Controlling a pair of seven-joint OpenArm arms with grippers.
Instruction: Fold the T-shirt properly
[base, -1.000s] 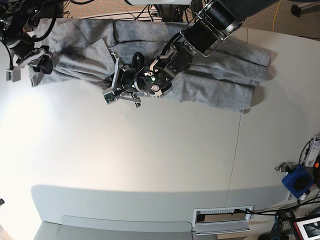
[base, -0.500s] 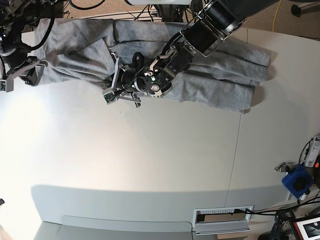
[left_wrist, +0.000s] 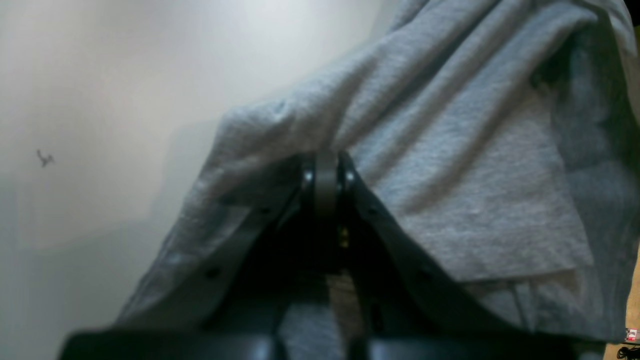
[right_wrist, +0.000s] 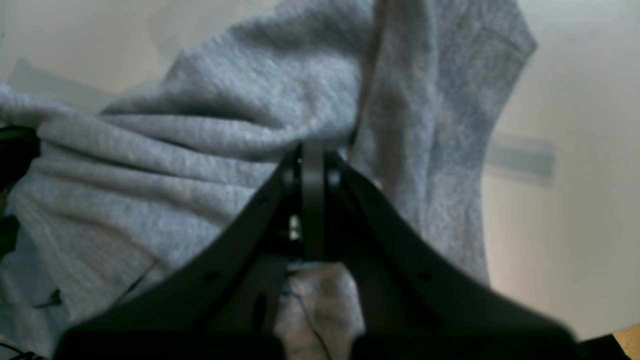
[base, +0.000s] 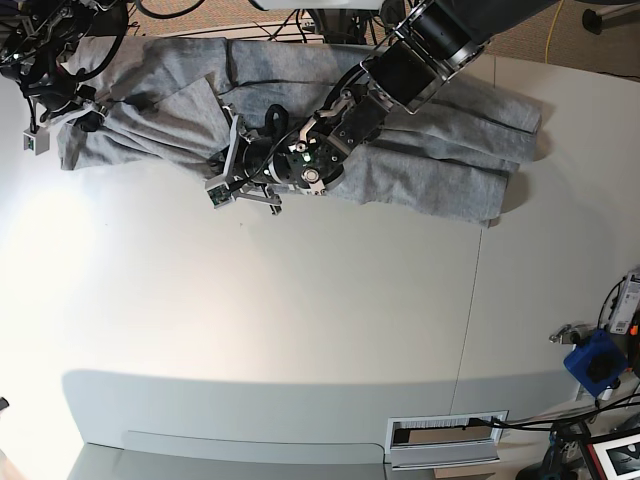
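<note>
**Cloth pinched at two points along its near edge**

Tabletop lies bare in front. Further back, the left claw is closed on a fold at the near edge of the T-shirt; the right claw is likewise clamped on fabric at the garment's end. The shirt sprawls rumpled across the far side. It looks light, limp and likely to sag and bunch, so hems and corners seem the best holds.

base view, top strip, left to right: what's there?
Right pincer shut on the T-shirt's left end → left pincer shut on a fold mid-shirt → left arm → shirt's right end → bare table.
</note>
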